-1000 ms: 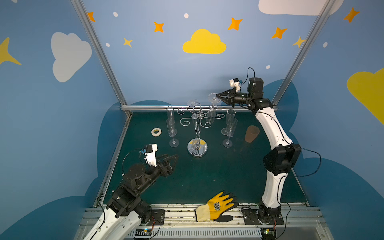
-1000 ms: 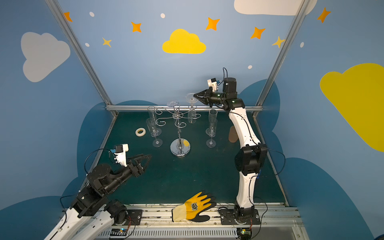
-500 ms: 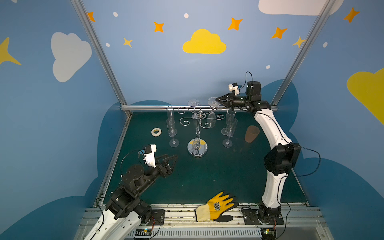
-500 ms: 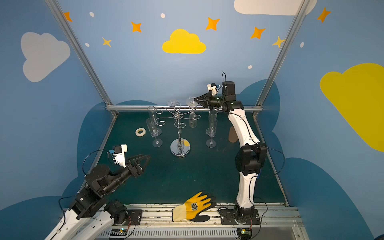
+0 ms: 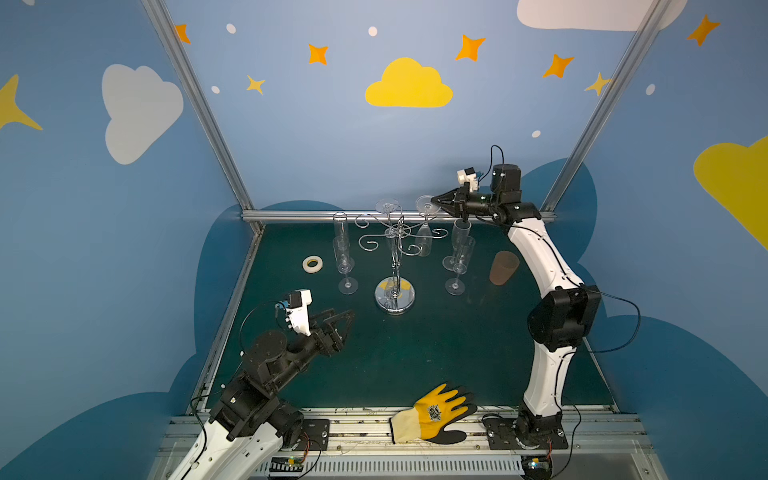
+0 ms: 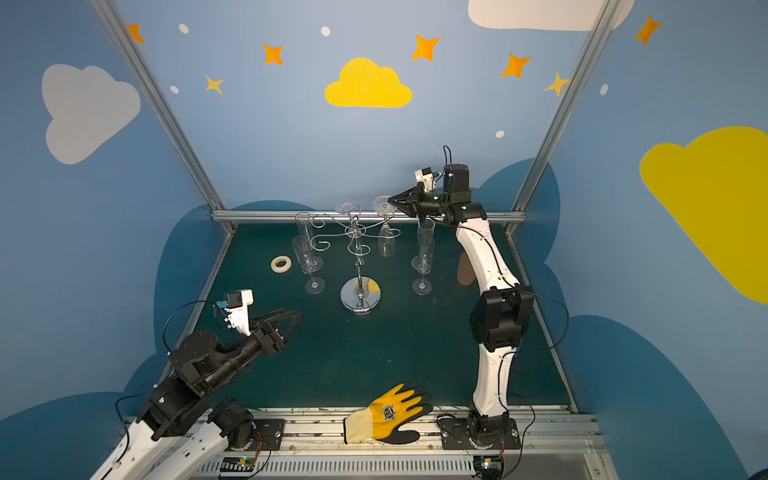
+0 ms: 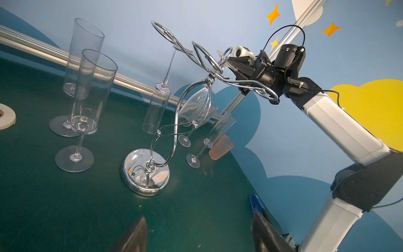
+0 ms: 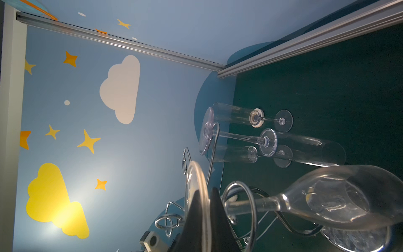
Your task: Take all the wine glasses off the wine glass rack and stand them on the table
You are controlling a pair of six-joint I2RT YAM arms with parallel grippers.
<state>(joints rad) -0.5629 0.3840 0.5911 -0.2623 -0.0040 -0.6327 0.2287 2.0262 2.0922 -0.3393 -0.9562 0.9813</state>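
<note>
The chrome wine glass rack (image 5: 395, 296) (image 6: 360, 296) (image 7: 145, 174) stands mid-table. A wine glass (image 5: 424, 243) (image 6: 386, 243) (image 7: 196, 107) (image 8: 340, 200) hangs upside down from one of its right-hand arms, its stem inside the curled ring. My right gripper (image 5: 434, 202) (image 6: 390, 200) (image 8: 206, 192) is shut on the rim of the glass's round foot, at the level of the rack's arms. My left gripper (image 5: 347, 318) (image 6: 293, 318) (image 7: 198, 220) hovers low at the front left, open and empty.
A clear flute (image 5: 392, 245) (image 7: 157, 109) also hangs on the rack. Two flutes (image 5: 345, 257) stand left of it and two more (image 5: 459, 257) to its right. A tape roll (image 5: 312, 264), a brown cup (image 5: 503, 268) and a yellow glove (image 5: 436, 413) lie around.
My right gripper has sunk a little and shifted slightly left with the glass's foot in its grip. The left arm has not moved.
</note>
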